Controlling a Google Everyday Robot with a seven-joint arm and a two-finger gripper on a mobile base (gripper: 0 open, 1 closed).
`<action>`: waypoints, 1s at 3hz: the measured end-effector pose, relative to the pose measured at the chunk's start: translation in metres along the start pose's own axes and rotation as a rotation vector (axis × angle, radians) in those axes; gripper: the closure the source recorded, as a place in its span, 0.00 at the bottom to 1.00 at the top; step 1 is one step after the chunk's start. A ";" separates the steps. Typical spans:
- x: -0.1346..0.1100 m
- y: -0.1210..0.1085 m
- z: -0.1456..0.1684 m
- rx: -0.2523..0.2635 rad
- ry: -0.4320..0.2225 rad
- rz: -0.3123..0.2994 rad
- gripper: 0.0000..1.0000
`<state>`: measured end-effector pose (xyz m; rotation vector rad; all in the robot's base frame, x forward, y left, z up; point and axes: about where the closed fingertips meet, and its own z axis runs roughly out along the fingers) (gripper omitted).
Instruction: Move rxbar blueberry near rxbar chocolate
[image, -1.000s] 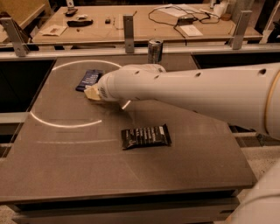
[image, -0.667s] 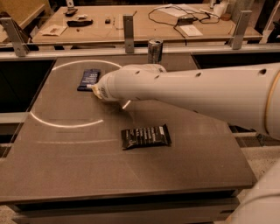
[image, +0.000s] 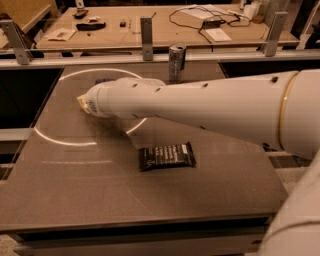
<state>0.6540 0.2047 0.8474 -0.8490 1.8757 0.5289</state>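
The rxbar chocolate (image: 166, 156), a black wrapper with white lettering, lies flat near the middle of the table. The rxbar blueberry (image: 103, 80) is almost wholly hidden behind my arm; only a dark sliver shows at the arm's upper edge, at the table's far left. My gripper (image: 86, 103) is at the left end of the thick white arm (image: 200, 112), just to the left and in front of the spot where the blueberry bar lies. Only a yellowish tip shows past the arm's end.
A metal can (image: 177, 62) stands upright at the table's far edge, just behind the arm. A white arc (image: 65, 142) is marked on the dark tabletop at the left. A rail with posts (image: 146, 30) and a cluttered bench lie beyond.
The arm's end has moved left across the table and now covers the blueberry bar, which showed plainly beside it before. The chocolate bar and the can have not moved.
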 end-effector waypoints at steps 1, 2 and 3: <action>-0.012 0.006 -0.005 -0.017 -0.030 -0.029 1.00; -0.015 0.000 -0.006 -0.027 -0.030 -0.041 0.84; -0.018 -0.001 -0.008 -0.025 -0.035 -0.044 0.61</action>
